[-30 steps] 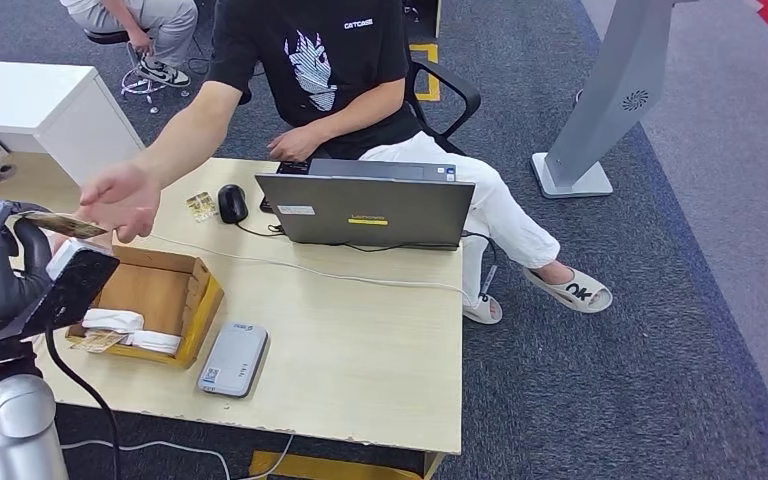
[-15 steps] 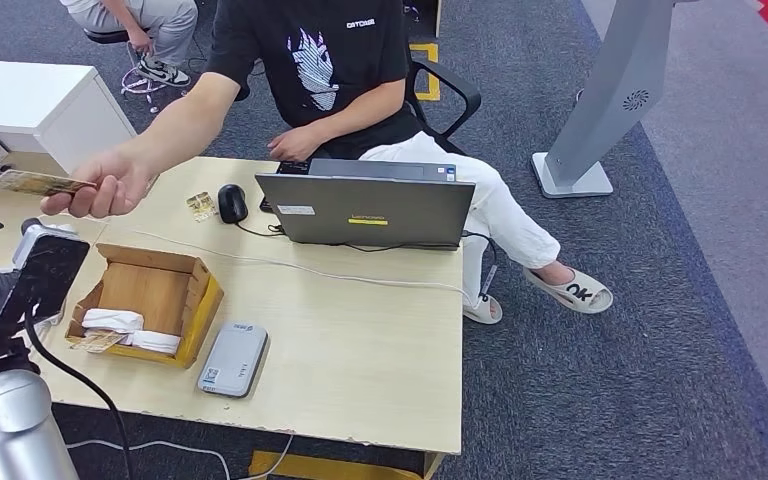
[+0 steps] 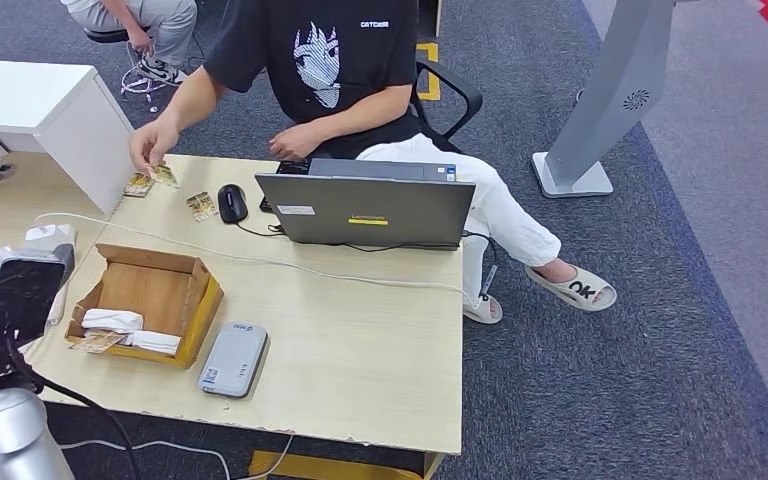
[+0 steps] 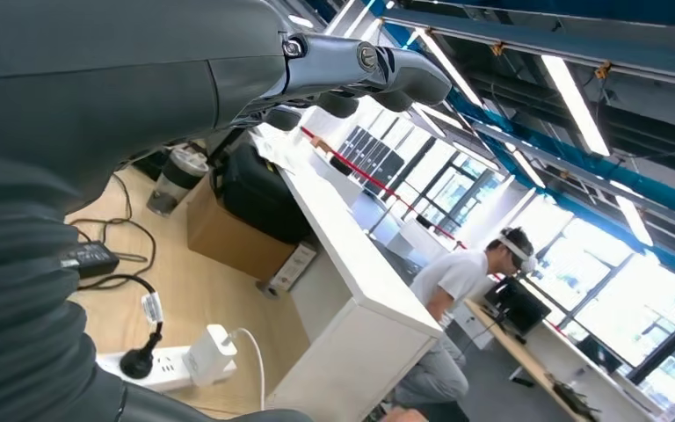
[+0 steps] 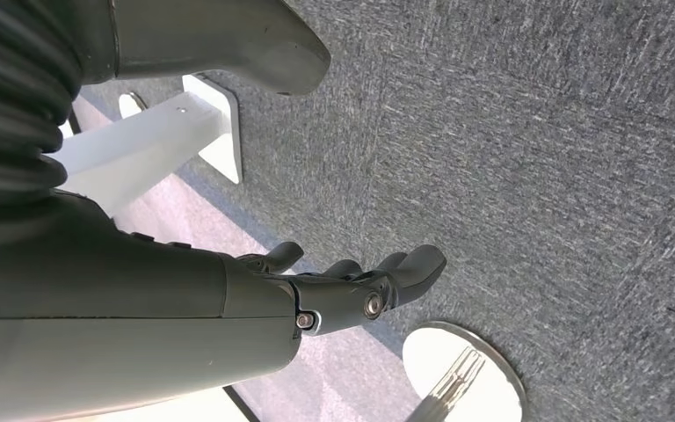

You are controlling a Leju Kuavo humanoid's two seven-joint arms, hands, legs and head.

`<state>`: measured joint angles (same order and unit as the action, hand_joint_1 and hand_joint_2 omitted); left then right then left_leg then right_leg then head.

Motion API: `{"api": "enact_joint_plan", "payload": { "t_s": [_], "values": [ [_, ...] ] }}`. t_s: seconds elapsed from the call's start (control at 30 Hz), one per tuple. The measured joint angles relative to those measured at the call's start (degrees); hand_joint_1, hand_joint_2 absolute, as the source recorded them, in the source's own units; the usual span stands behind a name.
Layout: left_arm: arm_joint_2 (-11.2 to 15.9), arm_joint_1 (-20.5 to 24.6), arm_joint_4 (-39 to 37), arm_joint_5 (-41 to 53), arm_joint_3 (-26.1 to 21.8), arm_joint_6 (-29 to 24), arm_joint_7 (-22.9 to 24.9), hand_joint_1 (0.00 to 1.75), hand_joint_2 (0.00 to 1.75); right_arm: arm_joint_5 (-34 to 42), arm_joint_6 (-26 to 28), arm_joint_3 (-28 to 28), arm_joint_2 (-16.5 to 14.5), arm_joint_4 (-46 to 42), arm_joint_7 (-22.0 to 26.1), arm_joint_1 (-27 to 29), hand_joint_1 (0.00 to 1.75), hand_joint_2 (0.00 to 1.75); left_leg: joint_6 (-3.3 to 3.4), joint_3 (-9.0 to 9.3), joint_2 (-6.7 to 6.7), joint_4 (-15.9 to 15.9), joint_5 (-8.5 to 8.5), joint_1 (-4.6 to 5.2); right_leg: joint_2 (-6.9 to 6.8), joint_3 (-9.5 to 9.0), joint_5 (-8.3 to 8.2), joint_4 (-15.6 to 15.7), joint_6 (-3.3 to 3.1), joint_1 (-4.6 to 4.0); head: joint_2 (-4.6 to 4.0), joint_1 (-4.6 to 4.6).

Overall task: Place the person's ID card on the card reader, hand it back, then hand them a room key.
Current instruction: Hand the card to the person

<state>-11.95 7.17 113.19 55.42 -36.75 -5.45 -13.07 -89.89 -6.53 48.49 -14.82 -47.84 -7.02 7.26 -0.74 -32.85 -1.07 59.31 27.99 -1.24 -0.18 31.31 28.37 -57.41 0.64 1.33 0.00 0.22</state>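
left hand (image 4: 352, 75): seen in left wrist view, raised off the desk, fingers (image 4: 404, 83) spread and loosely bent, nothing in them; released.
right hand (image 5: 352, 290): seen in right wrist view, hanging over grey carpet, fingers (image 5: 413, 264) loosely bent and apart, holding nothing; released.
left arm (image 3: 5, 300): in head view at the left edge, silver, with a dark wrist block, beside the cardboard box.
card (image 3: 164, 174): pinched in the person's hand (image 3: 152, 145) at the far left corner of the desk (image 3: 360, 350), touching or just above the surface, cannot tell which; another small card (image 3: 138, 185) lay just beside it.
third card (image 3: 200, 205): on the desk between those cards and the mouse (image 3: 231, 202).
card reader (image 3: 233, 359): grey flat unit at the near edge of the desk, just beside the cardboard box, nothing on it.
cardboard box (image 3: 150, 290): open, on the left of the desk, white cloth-like items (image 3: 130, 330) and a card-like slip (image 3: 95, 342) at its near end.
laptop (image 3: 378, 210): open, back of the lid toward the robot, mid far edge of the desk.
cable (image 3: 260, 262): white, ran across the desk from the left past the box toward the right edge.
person (image 3: 340, 70): seated in an office chair behind the desk, black T-shirt, one arm reaching to the cards, other hand near the laptop.
white desk (image 3: 30, 100): next to the far left corner.
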Motion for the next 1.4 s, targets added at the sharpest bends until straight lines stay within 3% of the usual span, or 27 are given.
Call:
{"api": "enact_joint_plan", "payload": {
  "t_s": [0.23,0.43,0.53,0.6,0.73,0.83,1.0,1.13,1.4],
  "values": [
    [-4.22,-5.14,5.48,-15.95,-6.34,0.05,-4.82,0.0,1.75,4.19,0.21,-0.02,-0.02,-0.03,-2.18,0.13,0.0,1.75,0.0,-0.04,0.02,0.0,0.01,0.0,0.01,0.07,0.01,0.0,0.0,0.0,0.0,0.0],
    [-5.87,-9.14,8.16,-26.62,-14.92,-2.14,-3.4,0.0,1.75,7.88,-0.64,-1.16,-0.02,-0.94,-4.67,0.26,0.0,1.75,-0.03,-0.04,0.1,-0.01,0.03,-0.01,0.09,0.14,0.02,0.0,-0.01,-0.01,0.0,0.0],
    [-6.26,-10.57,8.17,-28.99,-17.77,-6.71,-1.31,0.0,1.75,8.74,-0.85,-1.74,-0.02,-1.54,-4.91,0.26,0.0,1.75,-0.03,-0.05,0.1,-0.01,0.03,-0.01,0.08,0.14,0.02,0.0,-0.01,0.0,0.0,0.01],
    [-6.49,-11.65,7.69,-29.98,-18.68,-13.49,0.97,0.0,1.75,9.27,-0.96,-2.19,-0.02,-1.95,-4.89,0.26,0.0,1.75,-0.03,-0.03,0.15,-0.01,0.03,0.0,0.14,0.15,0.01,0.0,-0.01,0.0,0.0,0.0],
    [-6.81,-13.19,4.5,-27.74,-19.86,-25.61,4.74,0.0,1.75,9.41,-1.19,-2.86,-0.02,-2.52,-4.55,0.23,0.0,1.75,-0.02,-0.04,0.1,-0.01,0.03,0.0,0.07,0.14,0.01,0.01,0.0,0.0,0.0,0.02],
    [-6.89,-13.81,2.19,-25.03,-20.42,-30.2,6.37,0.0,1.75,9.27,-1.28,-2.93,-0.02,-2.62,-4.27,0.21,0.0,1.75,-0.02,-0.05,0.11,-0.01,0.03,0.0,0.08,0.14,0.01,0.01,0.0,0.0,0.0,0.01],
    [-6.97,-14.33,0.16,-24.64,-20.79,-31.71,8.02,0.0,1.75,9.12,-1.25,-2.96,-0.02,-2.71,-4.15,0.21,0.0,1.75,-0.02,-0.04,0.11,-0.01,0.03,0.0,0.09,0.14,0.01,0.01,0.0,0.0,0.0,0.02],
    [-7.14,-13.87,-2.78,-22.42,-22.24,-34.07,16.67,0.0,1.75,6.79,-1.08,-2.86,-0.02,-2.69,-2.46,0.17,0.0,1.75,-0.02,-0.04,0.11,-0.01,0.03,0.0,0.09,0.14,0.01,0.01,0.0,0.0,0.0,0.0],
    [-7.64,-6.97,-20.04,-8.1,-34.14,-34.32,29.86,0.0,1.75,0.31,0.85,-1.14,-0.02,-1.31,2.49,0.14,0.0,1.75,-0.02,-0.06,0.07,-0.01,0.03,0.0,0.04,0.09,0.01,0.01,0.0,0.0,0.0,0.01]
  ]
}}
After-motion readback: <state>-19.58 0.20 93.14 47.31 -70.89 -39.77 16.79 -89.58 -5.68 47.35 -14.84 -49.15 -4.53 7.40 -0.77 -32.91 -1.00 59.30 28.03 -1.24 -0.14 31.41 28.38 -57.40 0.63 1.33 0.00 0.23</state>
